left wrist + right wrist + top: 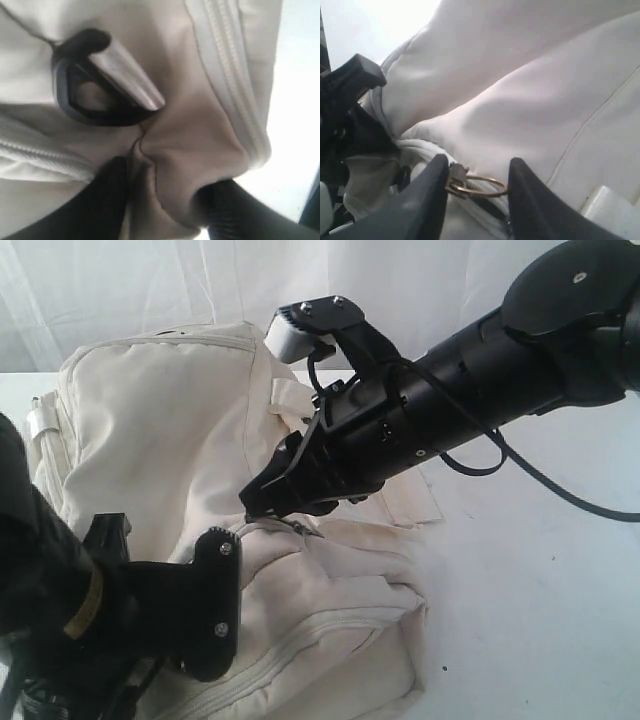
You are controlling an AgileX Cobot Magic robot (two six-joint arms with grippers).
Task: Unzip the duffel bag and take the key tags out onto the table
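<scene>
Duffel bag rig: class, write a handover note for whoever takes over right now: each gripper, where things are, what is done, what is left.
Left gripper: astride a bunched fold of the duffel bag by its D-ring; grip unclear.
Right gripper: shut on the zip pull ring.
Key tags: not in view, none on the table.
Done: zip pull ring grasped.
Left: unzip, take the key tags out onto the table.

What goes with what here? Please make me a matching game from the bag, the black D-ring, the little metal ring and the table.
Things:
1 duffel bag
2 D-ring
3 metal ring
4 table

Descriptions:
A between the fingers of the right gripper
B white and flat
C cream fabric
D black, with a shiny strap through it

Pairs: 1-C, 2-D, 3-A, 4-B
</scene>
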